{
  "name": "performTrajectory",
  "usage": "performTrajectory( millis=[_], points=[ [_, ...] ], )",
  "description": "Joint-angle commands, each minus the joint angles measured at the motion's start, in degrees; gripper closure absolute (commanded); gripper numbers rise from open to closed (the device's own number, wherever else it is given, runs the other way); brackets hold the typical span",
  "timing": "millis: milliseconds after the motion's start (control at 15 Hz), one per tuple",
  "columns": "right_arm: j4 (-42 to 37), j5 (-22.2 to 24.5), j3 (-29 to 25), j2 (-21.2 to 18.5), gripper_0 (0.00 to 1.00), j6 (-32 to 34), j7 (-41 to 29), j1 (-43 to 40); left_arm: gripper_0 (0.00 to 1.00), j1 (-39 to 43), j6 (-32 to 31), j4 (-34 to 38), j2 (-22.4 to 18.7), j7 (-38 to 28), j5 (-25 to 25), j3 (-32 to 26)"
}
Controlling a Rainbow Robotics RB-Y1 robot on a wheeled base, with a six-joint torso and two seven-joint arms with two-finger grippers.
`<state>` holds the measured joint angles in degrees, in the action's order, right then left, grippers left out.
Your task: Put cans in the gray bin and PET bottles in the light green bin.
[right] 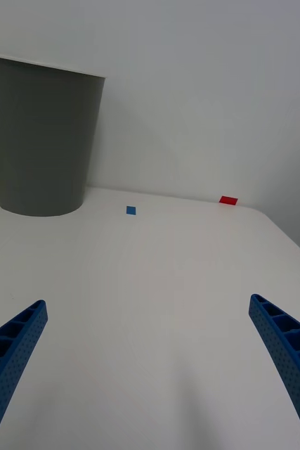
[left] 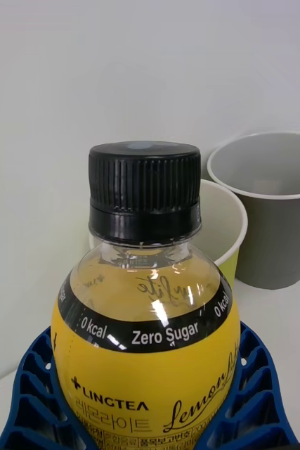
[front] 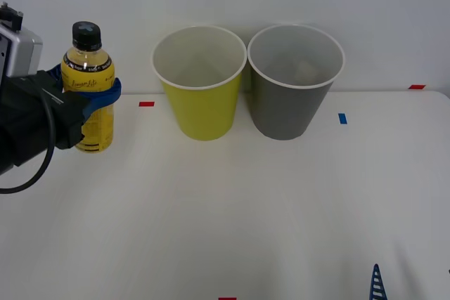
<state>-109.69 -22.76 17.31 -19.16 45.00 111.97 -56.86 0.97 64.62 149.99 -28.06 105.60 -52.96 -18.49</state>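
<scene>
blue ribbed fingers of the left hand (front: 95,100) clamp the upright bottle (front: 88,89) near the worktop's far left edge; the light green bin (front: 200,82) stands to its right, nearer than the gray bin (front: 294,81). the right hand (right: 150,365) waits open near the front right edge.
</scene>
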Motion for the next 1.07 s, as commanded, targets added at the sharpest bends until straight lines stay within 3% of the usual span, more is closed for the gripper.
performTrajectory(
  millis=[67, 467, 667, 1067],
  points=[
    [0.00, 0.00, 0.00, 0.00, 0.00, 0.00, 0.00, 0.00, 1.00, -6.42, 6.75, 0.01, 2.22, 3.30, -4.17, -5.94],
    [0.00, 0.00, 0.00, 0.00, 0.00, 0.00, 0.00, 0.00, 1.00, -17.06, 7.10, -5.32, 2.22, 1.10, -5.57, -7.35],
    [0.00, 0.00, 0.00, 0.00, 0.00, 0.00, 0.00, 0.00, 1.00, -22.94, 7.10, -9.63, 2.22, -7.87, -5.22, -4.44],
    [0.00, 0.00, 0.00, 0.00, 0.00, 0.00, 0.00, 0.00, 1.00, -34.55, 4.02, -23.25, 2.04, -8.04, -2.50, 1.97]
  ],
)
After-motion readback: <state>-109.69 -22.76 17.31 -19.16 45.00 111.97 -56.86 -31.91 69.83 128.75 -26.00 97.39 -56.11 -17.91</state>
